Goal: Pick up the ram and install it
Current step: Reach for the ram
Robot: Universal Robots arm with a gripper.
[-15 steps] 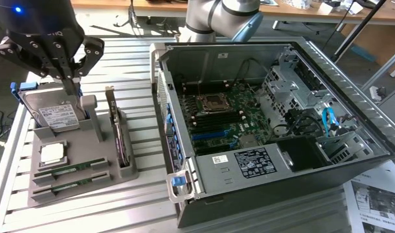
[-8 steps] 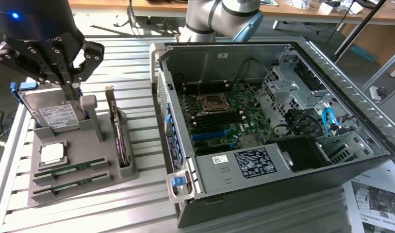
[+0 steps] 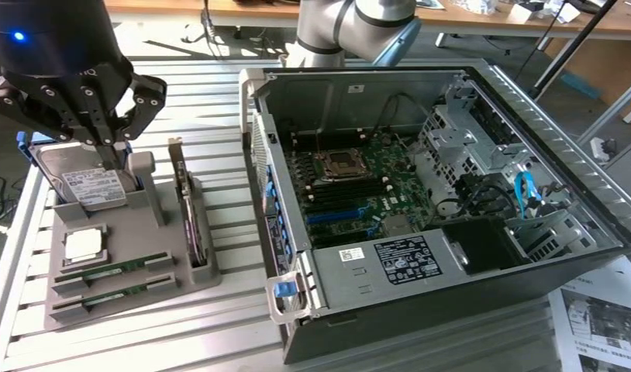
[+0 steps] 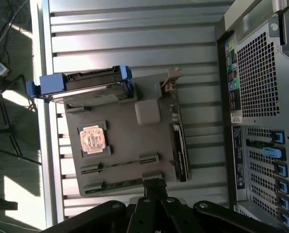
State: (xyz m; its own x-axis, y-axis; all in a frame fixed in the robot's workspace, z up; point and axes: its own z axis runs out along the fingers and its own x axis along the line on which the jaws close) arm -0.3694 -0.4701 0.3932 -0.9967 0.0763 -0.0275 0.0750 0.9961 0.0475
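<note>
Two green ram sticks [image 3: 115,269] [image 3: 117,294] lie in slots at the near end of a grey holder block [image 3: 155,232]. From the wrist view, the ram sticks [image 4: 120,164] [image 4: 119,183] run side by side just beyond my fingertips. My gripper [image 3: 111,153] hangs high above the near part of the block, with its fingers shut together and nothing in them. In the wrist view the gripper [image 4: 153,184] shows as one closed dark tip. The open computer case [image 3: 419,186] lies on the exterior view's right, its motherboard [image 3: 357,182] exposed.
The block also carries a hard drive [image 3: 88,184] in a blue bracket, a square silver processor [image 3: 82,245] and a dark expansion card [image 3: 188,217] standing on edge. The slatted metal table [image 3: 222,325] holds everything. Papers [image 3: 605,318] lie at the near right corner.
</note>
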